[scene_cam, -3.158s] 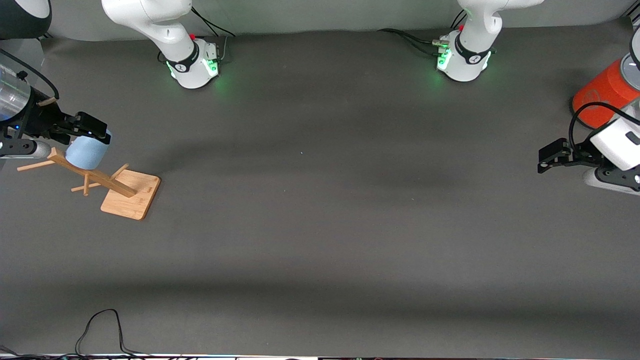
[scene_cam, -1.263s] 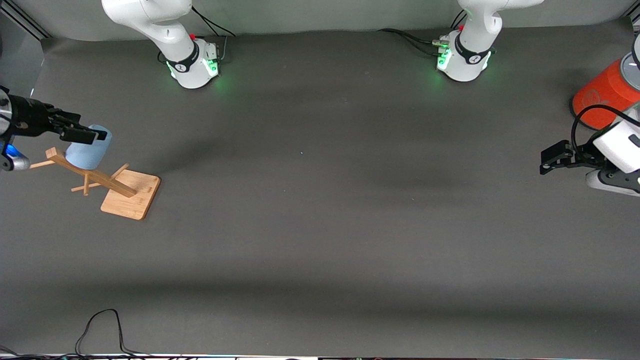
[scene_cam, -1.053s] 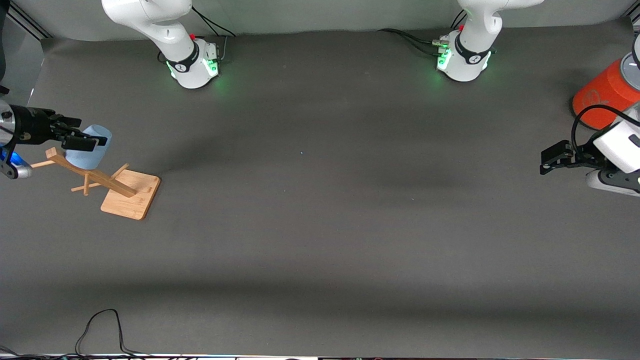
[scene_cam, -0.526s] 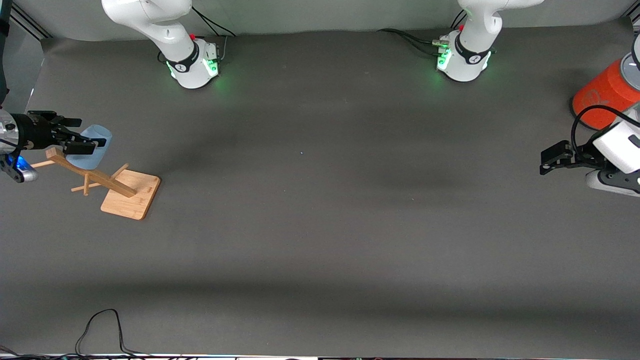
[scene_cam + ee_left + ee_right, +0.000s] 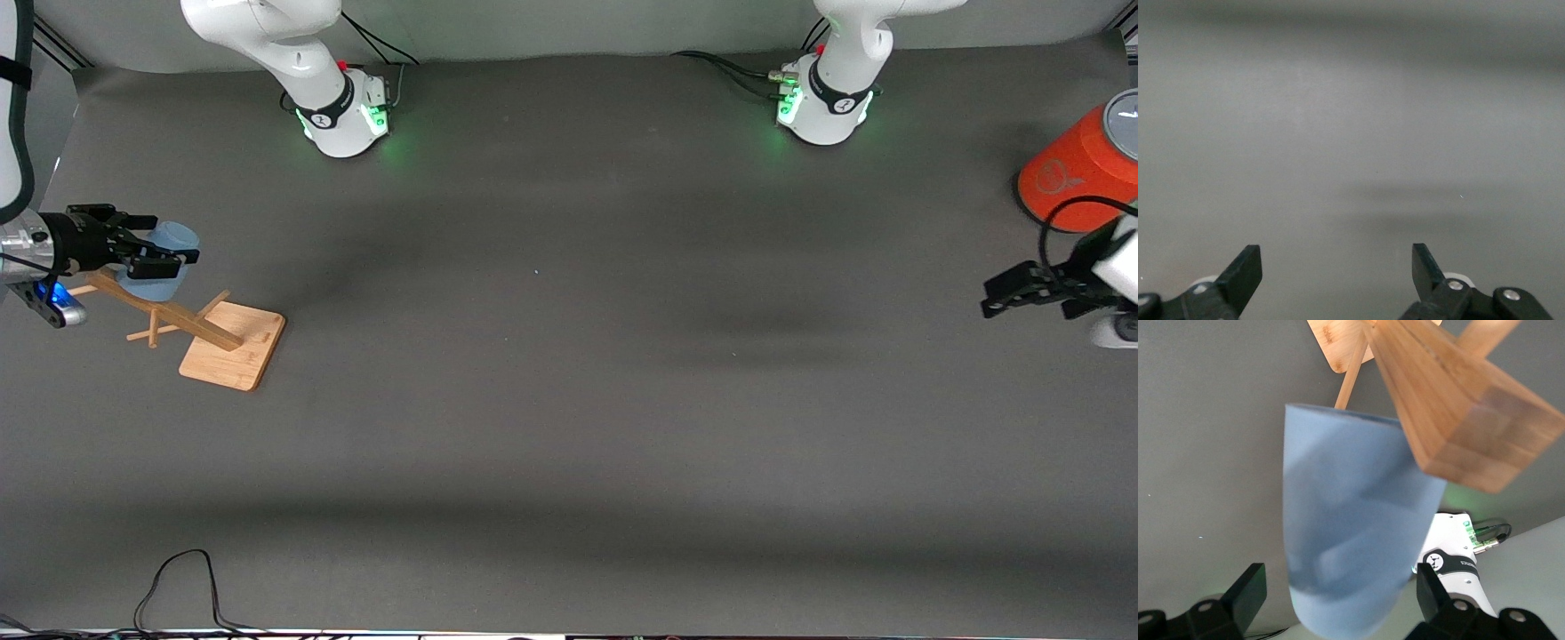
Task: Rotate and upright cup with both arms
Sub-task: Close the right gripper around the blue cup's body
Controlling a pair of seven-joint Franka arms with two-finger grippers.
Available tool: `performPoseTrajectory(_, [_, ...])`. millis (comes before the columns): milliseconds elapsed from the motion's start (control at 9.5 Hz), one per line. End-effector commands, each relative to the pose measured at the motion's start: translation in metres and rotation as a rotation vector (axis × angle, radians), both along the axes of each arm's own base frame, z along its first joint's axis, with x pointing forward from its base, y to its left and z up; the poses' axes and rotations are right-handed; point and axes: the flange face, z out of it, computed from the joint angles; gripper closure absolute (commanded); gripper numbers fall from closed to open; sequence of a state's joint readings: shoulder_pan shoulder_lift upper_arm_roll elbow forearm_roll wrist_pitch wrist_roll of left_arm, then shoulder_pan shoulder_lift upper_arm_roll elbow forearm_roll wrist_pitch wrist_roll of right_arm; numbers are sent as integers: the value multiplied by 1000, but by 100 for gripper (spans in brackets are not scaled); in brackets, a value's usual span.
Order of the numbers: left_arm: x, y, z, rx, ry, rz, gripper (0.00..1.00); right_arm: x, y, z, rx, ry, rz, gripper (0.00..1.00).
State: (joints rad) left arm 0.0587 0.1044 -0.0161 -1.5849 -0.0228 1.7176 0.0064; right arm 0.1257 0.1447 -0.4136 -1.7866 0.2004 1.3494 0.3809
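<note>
The light-blue cup (image 5: 156, 285) hangs upside down on a peg of a wooden rack (image 5: 160, 311) at the right arm's end of the table. My right gripper (image 5: 173, 238) is open, with one finger on each side of the cup and a gap on both sides. In the right wrist view the cup (image 5: 1351, 540) fills the space between the fingers of the right gripper (image 5: 1340, 580), beside the rack's post (image 5: 1458, 407). My left gripper (image 5: 991, 298) is open and empty over the table at the left arm's end, and the left wrist view shows only bare table between its fingers (image 5: 1337, 257).
The rack's square wooden base (image 5: 233, 345) lies on the table nearer the front camera than the cup. A large orange cylinder (image 5: 1067, 173) with a grey top stands near the left gripper. A black cable (image 5: 178, 582) loops at the front edge.
The right gripper has swung round the cup and come down, with its fingers now on either side of it. The left gripper has shifted a little toward the left arm's end of the table.
</note>
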Motion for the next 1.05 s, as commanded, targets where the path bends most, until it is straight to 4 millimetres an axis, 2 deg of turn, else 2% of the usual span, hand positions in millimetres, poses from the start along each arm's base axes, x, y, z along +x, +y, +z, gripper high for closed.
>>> performPoseTrajectory(0, [-2,-10,6,8,6,-8,0,5,1,-10,23,-12,1,0])
performPoseTrajectory(211, [-10,-5,5,31,57,-196,0,6,0,-12,19,-12,-3,2])
performPoseTrajectory(842, [-10,-2,4,58,59,-205,0,2,2,0,35,-15,-1,70])
performPoseTrajectory(947, [-10,-2,4,58,60,-205,0,1,5,5,62,-27,-14,76])
